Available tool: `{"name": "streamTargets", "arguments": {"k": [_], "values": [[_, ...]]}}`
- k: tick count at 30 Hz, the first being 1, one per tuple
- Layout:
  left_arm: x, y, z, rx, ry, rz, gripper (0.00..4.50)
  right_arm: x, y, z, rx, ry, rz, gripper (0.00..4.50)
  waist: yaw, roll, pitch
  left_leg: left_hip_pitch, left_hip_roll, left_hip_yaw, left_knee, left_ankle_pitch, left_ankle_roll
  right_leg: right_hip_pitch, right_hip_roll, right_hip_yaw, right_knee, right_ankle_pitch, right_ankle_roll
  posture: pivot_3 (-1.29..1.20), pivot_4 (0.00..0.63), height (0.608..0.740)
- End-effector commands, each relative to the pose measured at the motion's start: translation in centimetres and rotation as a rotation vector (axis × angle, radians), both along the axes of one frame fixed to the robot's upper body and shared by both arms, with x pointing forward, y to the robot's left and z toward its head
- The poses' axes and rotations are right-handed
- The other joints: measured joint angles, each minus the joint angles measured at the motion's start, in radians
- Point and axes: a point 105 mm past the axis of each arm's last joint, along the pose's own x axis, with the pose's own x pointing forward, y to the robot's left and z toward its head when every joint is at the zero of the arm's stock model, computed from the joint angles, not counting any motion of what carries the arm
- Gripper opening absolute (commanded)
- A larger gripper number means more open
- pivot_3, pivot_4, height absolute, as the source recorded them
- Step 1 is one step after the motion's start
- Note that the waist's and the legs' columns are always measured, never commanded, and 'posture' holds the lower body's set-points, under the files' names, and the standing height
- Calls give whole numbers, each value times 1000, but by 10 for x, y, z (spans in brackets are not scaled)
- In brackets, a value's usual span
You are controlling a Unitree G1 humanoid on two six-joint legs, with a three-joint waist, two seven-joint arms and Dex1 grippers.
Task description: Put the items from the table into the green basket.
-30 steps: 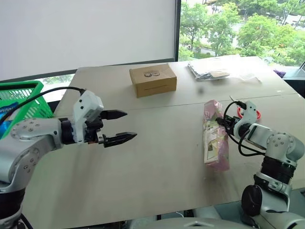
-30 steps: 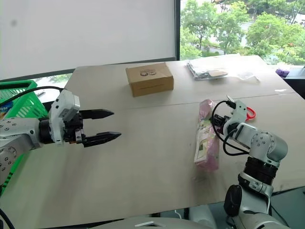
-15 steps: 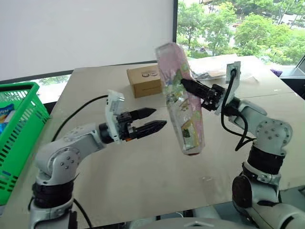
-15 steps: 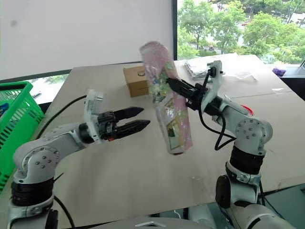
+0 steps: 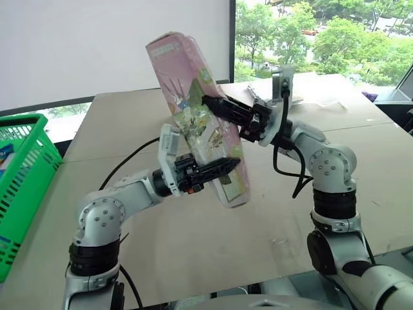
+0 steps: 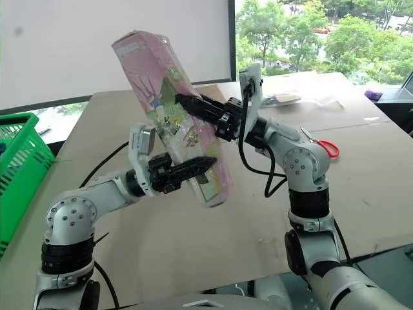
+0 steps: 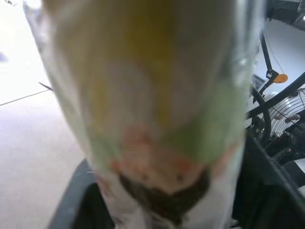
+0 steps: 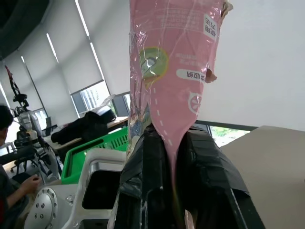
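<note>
Pink printed box [image 5: 197, 119], long and flat, hangs in the air above the middle of the table [image 5: 193, 258], tilted so its top leans toward the far left and its lower end toward the near right. At the far left edge of the scene sits the green basket [image 5: 26, 174], well apart from the box, with something blue and white showing through its lattice (too cropped to identify).

Moving right, the left gripper [image 5: 216, 170] points rightward at the box's lower half; in the head views its dark fingers lie across the printed face, and the left wrist view looks straight onto the wrapper between its two fingers. They appear to be closing round the box, but whether they have actually clamped I cannot tell.

Further right, the right gripper [image 5: 216, 106] reaches leftward and has its jaws pinched together on the box's middle, which the right wrist view confirms: the pink sleeve rises squeezed between the two black fingers [image 8: 147, 162].

The step in hand looks like a hand-over from right arm to left, since the basket lies on the left side. Next, I judge, the left jaws must be firmly shut on the box before the right pair lets go; then the left arm swings it left over the basket rim.
</note>
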Motion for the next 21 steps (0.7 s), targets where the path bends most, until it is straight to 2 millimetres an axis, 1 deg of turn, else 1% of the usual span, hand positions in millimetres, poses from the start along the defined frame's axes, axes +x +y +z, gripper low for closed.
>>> {"name": "streamTargets", "arguments": {"k": [1, 2, 3, 4, 5, 6, 7, 10, 12, 13, 15, 16, 19, 20, 21], "values": [[-8, -5, 10, -10, -56, -20, 1047, -7, 1, 20, 49, -72, 31, 1720, 3, 0, 0, 0, 0, 0, 0, 0, 0, 0, 0, 0, 0, 0, 0, 48, 0, 724], [-4, -4, 9, 7, -67, 9, 587, -8, 1, 20, 50, -66, 41, 2249, 6, 0, 0, 0, 0, 0, 0, 0, 0, 0, 0, 0, 0, 0, 0, 48, 0, 724], [1, -1, 8, 34, -83, 47, 344, -8, 1, 20, 50, -64, 41, 2693, 8, 0, 0, 0, 0, 0, 0, 0, 0, 0, 0, 0, 0, 0, 0, 48, 0, 724], [6, 3, 8, 58, -101, 84, 344, -7, 0, 20, 45, -64, 26, 3133, 10, 0, 0, 0, -1, 0, 0, 0, 0, 0, 0, 0, 0, 0, 0, 48, 0, 724], [13, 12, 11, 90, -127, 148, 343, -2, -4, 17, 29, -56, -8, 3785, 11, 0, 0, 0, -1, 0, 0, 0, 0, 0, 0, 0, 0, 0, 0, 54, 0, 724], [20, 24, 14, 131, -157, 216, 343, 1, -10, 13, 10, -53, -29, 4242, 13, 0, 0, 0, -1, 0, 0, 0, 0, 0, 1, 0, 0, 0, 0, 58, 0, 724], [26, 37, 19, 157, -182, 280, 343, 2, -18, 7, -17, -53, -41, 4438, 15, 0, 0, 0, -1, 0, 0, 0, 0, 0, 1, 0, 0, 0, 0, 65, 0, 724], [43, 83, 42, 276, -275, 498, 343, -2, -40, -18, -155, -91, -42, 4438, 22, 0, 0, 0, -1, -1, 0, 0, 0, 0, 1, -1, -1, -1, 1, 79, 0, 724], [52, 120, 62, 434, -375, 656, 343, -12, -47, -32, -252, -124, 1, 4438, 25, 0, 1, -1, -1, -1, 0, 0, 0, 0, 0, -1, -2, -1, 2, 79, 0, 724], [56, 135, 72, 508, -435, 730, 343, -16, -49, -33, -265, -131, 26, 4438, 23, -1, 3, -1, -1, -1, 0, 0, 0, 0, 0, -1, -2, -1, 2, 94, 0, 724], [63, 170, 96, 683, -544, 888, 343, -22, -52, -28, -245, -148, 62, 4438, 20, -2, 4, -1, -1, 0, -1, 0, 0, -1, 1, -1, -2, -1, 2, 94, 0, 724], [65, 187, 104, 777, -574, 950, 343, -23, -53, -25, -241, -169, 69, 4438, 18, -2, 4, 0, -1, 1, -2, 0, 0, -1, 1, -1, -1, -2, 2, 94, 0, 724], [65, 246, 114, 1138, -603, 1124, 343, -24, -53, -22, -239, -226, 80, 4438, 18, -3, 4, 1, 2, 2, -3, 0, 0, -2, 4, -1, -2, -2, 2, 117, 0, 724], [63, 268, 117, 1241, -589, 1195, 343, -23, -54, -22, -239, -237, 81, 4438, 20, -2, 5, 1, 2, 2, -3, 0, 0, -2, 4, -1, -2, -2, 2, 117, 0, 724], [60, 288, 122, 1292, -560, 1277, 343, -23, -54, -19, -220, -251, 88, 4438, 24, -2, 5, 1, 3, 3, -4, 0, 0, -3, 4, -1, -2, -2, 2, 113, 0, 724]]}}
